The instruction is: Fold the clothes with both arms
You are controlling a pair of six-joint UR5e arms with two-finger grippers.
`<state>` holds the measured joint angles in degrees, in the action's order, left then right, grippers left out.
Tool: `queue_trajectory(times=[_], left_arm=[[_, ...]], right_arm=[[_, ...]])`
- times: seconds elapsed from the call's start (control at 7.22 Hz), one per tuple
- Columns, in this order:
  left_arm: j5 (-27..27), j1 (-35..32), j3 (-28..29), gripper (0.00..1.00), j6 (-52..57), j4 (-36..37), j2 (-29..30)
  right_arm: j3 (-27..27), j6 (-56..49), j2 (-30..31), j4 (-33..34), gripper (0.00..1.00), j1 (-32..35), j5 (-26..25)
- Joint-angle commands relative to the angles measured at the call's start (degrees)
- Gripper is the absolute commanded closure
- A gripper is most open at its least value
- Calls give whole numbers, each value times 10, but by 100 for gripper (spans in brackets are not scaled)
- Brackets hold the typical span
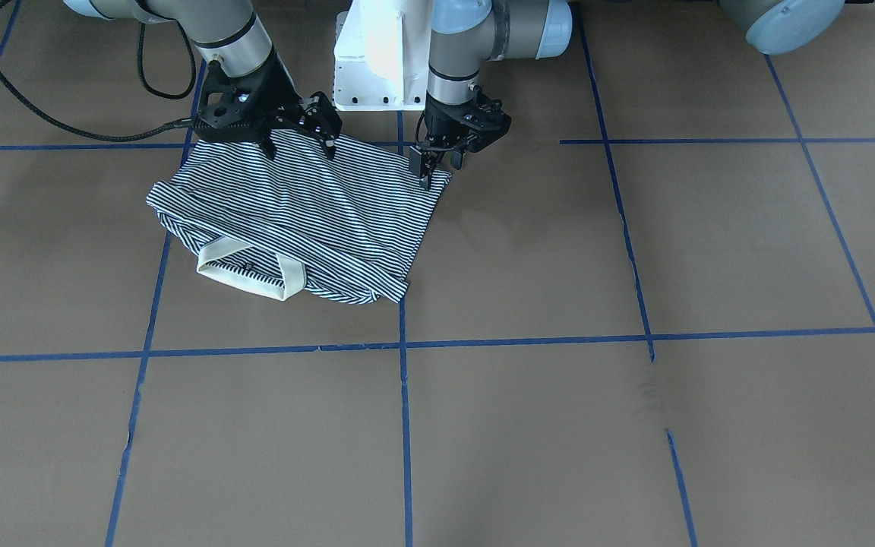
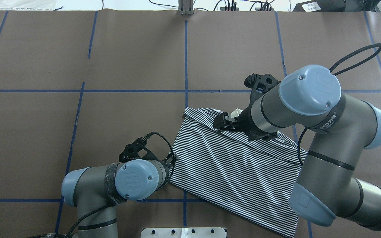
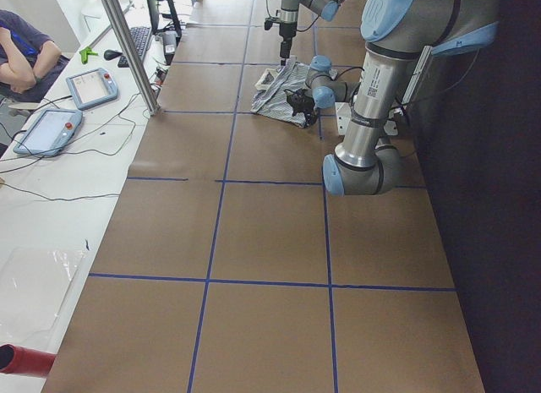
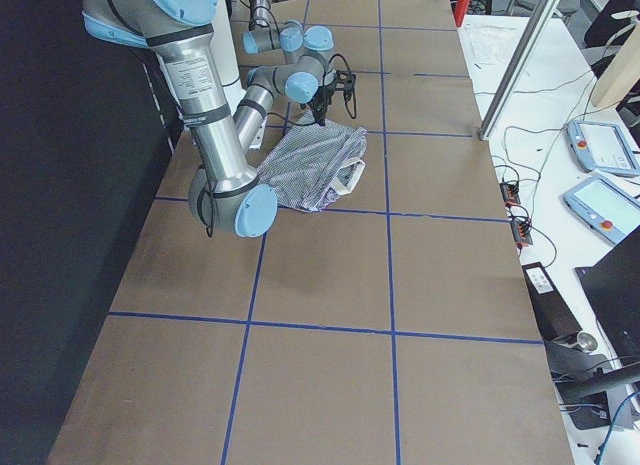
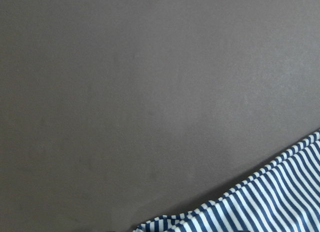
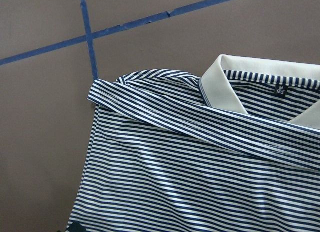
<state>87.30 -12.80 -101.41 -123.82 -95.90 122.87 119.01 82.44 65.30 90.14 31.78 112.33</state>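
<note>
Navy-and-white striped polo shirt [image 1: 308,220] lies collar [image 1: 251,277] outward. Black right gripper [image 1: 301,150] gapes high above its body; left gripper [image 1: 440,169] meets its corner, jaws still open.

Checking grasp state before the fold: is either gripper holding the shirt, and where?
Right gripper: jaws spread high over the middle of the shirt, holding nothing. Left gripper: fingers down at a shirt corner; they are still open, not pinching it.

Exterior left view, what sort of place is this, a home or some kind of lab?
Most likely a robotics lab or test cell: two industrial robot arms stand at a table covered in brown paper with a blue tape grid, and teach pendants lie cabled on the side bench.
</note>
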Motion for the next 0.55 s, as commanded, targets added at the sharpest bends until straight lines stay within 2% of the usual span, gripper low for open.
queue_trajectory(times=[0.0,0.14,0.28,0.42], left_arm=[[1,0,12,17,0,0,7],[2,1,12,24,0,1,8],[2,1,11,46,0,2,8],[2,0,3,83,1,4,7]], right_arm=[[0,0,1,0,0,2,4],[1,0,1,0,0,2,4],[1,0,1,0,0,4,6],[1,0,1,0,0,6,6]])
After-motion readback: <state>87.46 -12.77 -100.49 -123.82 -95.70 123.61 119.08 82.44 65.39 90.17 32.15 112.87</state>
